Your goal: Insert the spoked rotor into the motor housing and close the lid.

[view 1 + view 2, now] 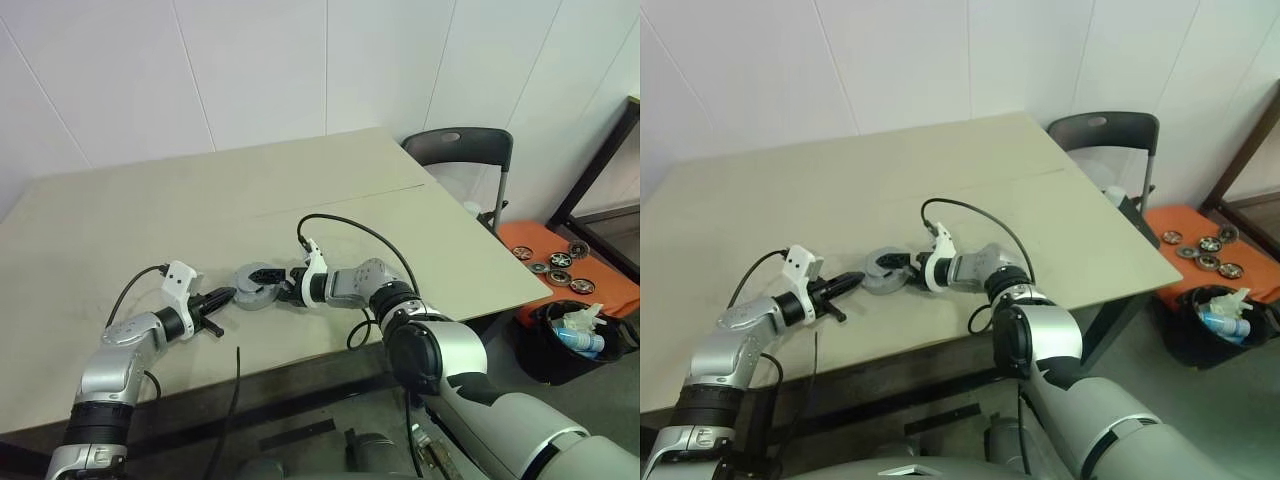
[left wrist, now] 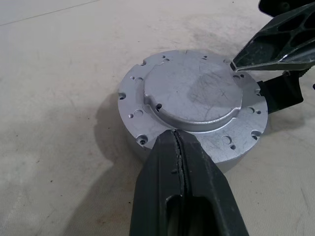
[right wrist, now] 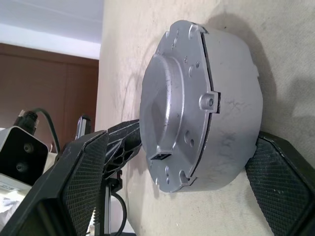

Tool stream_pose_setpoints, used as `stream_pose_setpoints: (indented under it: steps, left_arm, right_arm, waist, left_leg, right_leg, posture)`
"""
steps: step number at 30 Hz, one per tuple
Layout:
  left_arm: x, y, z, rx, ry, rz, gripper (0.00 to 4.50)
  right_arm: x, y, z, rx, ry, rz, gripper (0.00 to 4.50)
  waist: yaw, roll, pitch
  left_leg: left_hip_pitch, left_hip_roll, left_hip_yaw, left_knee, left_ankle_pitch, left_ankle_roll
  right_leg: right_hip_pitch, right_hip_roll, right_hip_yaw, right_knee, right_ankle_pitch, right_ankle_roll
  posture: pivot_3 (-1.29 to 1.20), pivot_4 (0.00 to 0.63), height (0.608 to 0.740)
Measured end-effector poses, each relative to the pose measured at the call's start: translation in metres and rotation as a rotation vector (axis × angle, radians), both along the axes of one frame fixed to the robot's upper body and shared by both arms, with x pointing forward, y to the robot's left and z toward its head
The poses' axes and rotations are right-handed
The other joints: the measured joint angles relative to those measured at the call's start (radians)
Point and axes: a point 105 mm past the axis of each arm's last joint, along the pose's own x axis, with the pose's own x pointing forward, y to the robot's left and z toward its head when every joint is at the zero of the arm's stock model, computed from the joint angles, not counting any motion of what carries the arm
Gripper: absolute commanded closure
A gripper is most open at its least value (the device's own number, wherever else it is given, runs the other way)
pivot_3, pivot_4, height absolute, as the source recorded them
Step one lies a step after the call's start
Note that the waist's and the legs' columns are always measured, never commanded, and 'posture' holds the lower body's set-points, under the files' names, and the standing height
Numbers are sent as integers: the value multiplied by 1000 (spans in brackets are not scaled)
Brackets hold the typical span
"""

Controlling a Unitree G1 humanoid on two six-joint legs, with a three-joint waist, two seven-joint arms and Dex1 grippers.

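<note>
The motor housing (image 1: 248, 292) sits on the table as a round silver-grey cup. Its lid (image 2: 192, 93) lies flat on top, plain grey outer face up, the seam showing along the housing wall (image 3: 231, 108). The spoked rotor is hidden. My left gripper (image 2: 176, 133) is shut, its joined tips resting at the lid's near rim. My right gripper (image 3: 182, 145) stands open from the opposite side. One of its fingers (image 3: 83, 172) is over the lid, clear of it, and the other (image 3: 280, 177) is low against the housing's base.
The beige table (image 1: 150, 210) has free surface all round the housing. A dark chair (image 1: 458, 150) stands past the right corner. On the floor there are an orange tray (image 1: 610, 280) with several small wheels and a black bin (image 1: 545, 355).
</note>
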Motion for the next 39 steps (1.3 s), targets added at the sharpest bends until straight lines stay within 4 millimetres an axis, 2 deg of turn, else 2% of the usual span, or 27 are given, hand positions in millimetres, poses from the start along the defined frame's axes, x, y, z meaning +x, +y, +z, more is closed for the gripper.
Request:
stream_pose_setpoints:
  steps: [2, 7, 8, 10, 27, 39]
  left_arm:
    - [0, -1, 0, 1, 1, -1, 4500]
    - [0, -1, 0, 1, -1, -4, 4500]
    - [0, -1, 0, 1, -1, -3, 4500]
    - [1, 0, -2, 3, 7, 2, 4500]
    - [2, 1, -2, 5, 6, 4, 4500]
    - [2, 5, 0, 1, 4, 19, 4500]
  right_arm:
    - [1, 0, 0, -1, -3, -6, 145]
    - [5, -3, -4, -33, -23, -38, 1692]
    - [6, -3, -4, -31, -25, -43, 2115]
    - [8, -3, 0, -6, -36, -55, 2386]
    - [8, -2, 1, 14, -37, -52, 2387]
    - [6, -2, 0, 46, 56, -92, 2387]
  waist:
    - [0, 0, 0]
    - [1, 0, 0]
    - [1, 0, 0]
    - [1, 1, 0]
    - [2, 1, 1]
    - [1, 1, 1]
  left_leg:
    - [0, 0, 0, 0, 0, 0]
    - [-1, 0, 0, 0, 0, 0]
    - [-1, 0, 0, -1, 0, 0]
    - [-1, 0, 0, -1, 0, 0]
    - [-1, 0, 0, -2, 0, 0]
    - [-1, 0, 0, -6, 0, 0]
  right_leg:
    - [0, 0, 0, 0, 0, 0]
    - [0, 0, 0, -1, 0, 0]
    - [0, 0, 0, -2, 0, 0]
    - [0, -1, 0, -2, 0, 0]
    - [0, -1, 0, -4, 0, 0]
    - [-1, -1, 0, -6, 0, 0]
  posture:
    - [0, 0, 740]
    - [0, 0, 740]
    - [0, 0, 740]
    - [0, 0, 740]
    - [0, 0, 740]
    - [0, 0, 740]
